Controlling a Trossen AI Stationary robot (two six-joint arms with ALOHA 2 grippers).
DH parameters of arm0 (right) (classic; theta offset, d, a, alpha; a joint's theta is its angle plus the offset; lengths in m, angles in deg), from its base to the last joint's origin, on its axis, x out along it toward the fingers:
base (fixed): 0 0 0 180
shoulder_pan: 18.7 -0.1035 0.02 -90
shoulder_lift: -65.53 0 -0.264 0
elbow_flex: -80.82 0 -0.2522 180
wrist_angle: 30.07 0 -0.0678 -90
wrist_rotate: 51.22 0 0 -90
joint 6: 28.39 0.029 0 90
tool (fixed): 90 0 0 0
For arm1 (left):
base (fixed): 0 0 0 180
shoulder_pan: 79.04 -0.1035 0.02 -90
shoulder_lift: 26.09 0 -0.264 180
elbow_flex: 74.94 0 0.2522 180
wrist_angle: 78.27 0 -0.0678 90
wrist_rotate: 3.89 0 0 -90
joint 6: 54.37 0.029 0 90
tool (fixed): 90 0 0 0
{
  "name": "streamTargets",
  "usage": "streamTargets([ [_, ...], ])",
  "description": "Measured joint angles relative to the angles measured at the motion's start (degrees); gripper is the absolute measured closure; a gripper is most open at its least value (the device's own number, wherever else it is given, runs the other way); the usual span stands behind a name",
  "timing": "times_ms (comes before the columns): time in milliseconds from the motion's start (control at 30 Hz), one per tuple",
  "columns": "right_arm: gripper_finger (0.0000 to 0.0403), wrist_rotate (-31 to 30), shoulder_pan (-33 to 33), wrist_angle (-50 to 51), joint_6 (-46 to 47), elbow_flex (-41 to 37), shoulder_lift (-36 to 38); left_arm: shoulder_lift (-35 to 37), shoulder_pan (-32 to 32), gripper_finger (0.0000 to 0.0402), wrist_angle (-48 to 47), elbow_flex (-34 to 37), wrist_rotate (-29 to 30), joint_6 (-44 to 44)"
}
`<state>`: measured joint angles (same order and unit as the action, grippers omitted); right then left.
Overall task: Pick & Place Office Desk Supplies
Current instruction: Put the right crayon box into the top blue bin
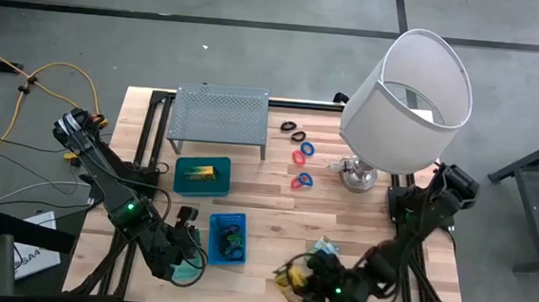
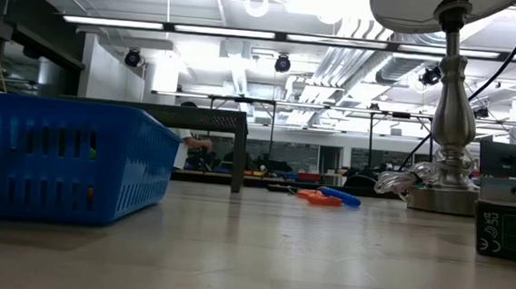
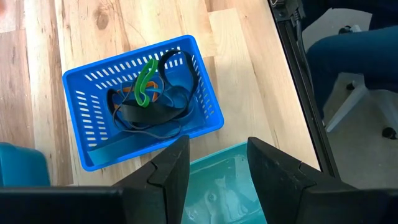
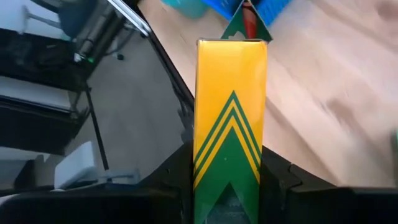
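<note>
Nearest us, the right tool (image 4: 227, 180) pinches a yellow-green packet (image 4: 229, 124) between its fingers, at the tabletop's (image 1: 274, 218) 6 o'clock edge. We see the left tool (image 3: 217, 165) spread and holding nothing, over a teal tray (image 3: 227, 186) beside the blue basket (image 3: 140, 102) of black bands (image 3: 146, 118). Red and blue rings (image 1: 303, 167) lie at 12 o'clock near the lamp (image 1: 406, 99), with bare wood between. Both arms partly cover their surroundings.

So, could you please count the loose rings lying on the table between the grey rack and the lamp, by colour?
Black loops: 2
Red rings: 2
Blue rings: 2
Total: 6
</note>
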<state>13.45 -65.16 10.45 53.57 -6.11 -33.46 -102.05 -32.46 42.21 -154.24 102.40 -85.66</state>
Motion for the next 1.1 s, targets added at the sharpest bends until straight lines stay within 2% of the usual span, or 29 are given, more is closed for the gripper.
streamTargets([
  [200, 0.0297, 0.3, 4.4, -7.1, -10.2, 0.0, -0.3, 0.0, 0.0, 0.0249, 0.0, 0.0, 0.0, 0.0],
  [367, 0.0297, 3.6, 7.7, -16.2, -17.8, 0.0, -2.6, 0.0, 0.0, 0.0249, 0.0, 0.0, 0.0, 0.0],
  [567, 0.0297, 6.0, 9.1, -21.5, -23.2, 0.0, -5.3, 0.0, 0.0, 0.0249, 0.0, 0.0, 0.0, 0.0],
  [867, 0.0297, 3.0, 7.9, -24.1, -27.2, 0.0, -9.4, 0.0, 0.0, 0.0249, 2.0, 0.0, 0.0, 0.0],
  [1100, 0.0297, -5.9, 8.2, -30.5, -36.0, 0.0, -13.7, 0.0, 0.0, 0.0249, 5.0, 0.0, 0.0, 0.0],
])
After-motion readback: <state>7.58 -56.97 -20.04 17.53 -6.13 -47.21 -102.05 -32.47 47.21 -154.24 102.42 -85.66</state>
